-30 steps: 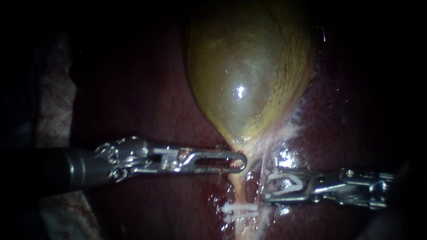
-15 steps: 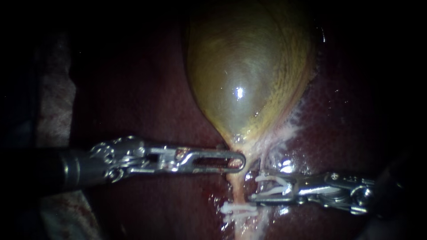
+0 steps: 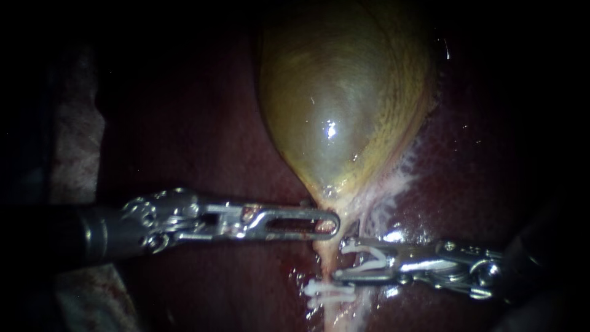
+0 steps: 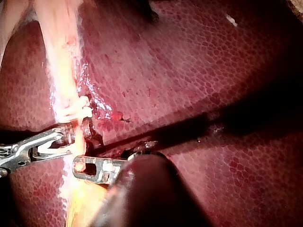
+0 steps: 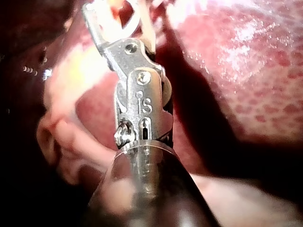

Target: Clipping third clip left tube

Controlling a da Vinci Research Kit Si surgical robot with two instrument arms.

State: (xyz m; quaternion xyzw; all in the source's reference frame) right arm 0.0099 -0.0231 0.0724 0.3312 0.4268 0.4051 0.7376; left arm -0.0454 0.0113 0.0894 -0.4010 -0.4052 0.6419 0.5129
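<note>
The yellow-green gallbladder [image 3: 344,104] narrows to a pale tube [image 3: 324,261] that runs downward. White clips [image 3: 329,291] sit across the tube low down. My left instrument [image 3: 335,224] reaches in from the left, its slotted jaws shut on the gallbladder's neck. My right instrument [image 3: 340,259] carries a spread white clip [image 3: 362,258] in its jaws. The clip's tips are at the tube's right edge, just above the seated clips. In the left wrist view the right instrument [image 4: 71,137] meets the tube between the seated clips [image 4: 78,111] and my left jaws [image 4: 78,165].
Dark red liver [image 3: 203,141] surrounds the gallbladder and lies under both shafts. Whitish frayed tissue [image 3: 396,181] trails from the gallbladder's right edge. A pale stained cloth [image 3: 77,135] lies at the far left.
My right instrument has moved left with its clip, from just right of the tube up to the tube's edge. My left instrument and the seated clips have stayed put.
</note>
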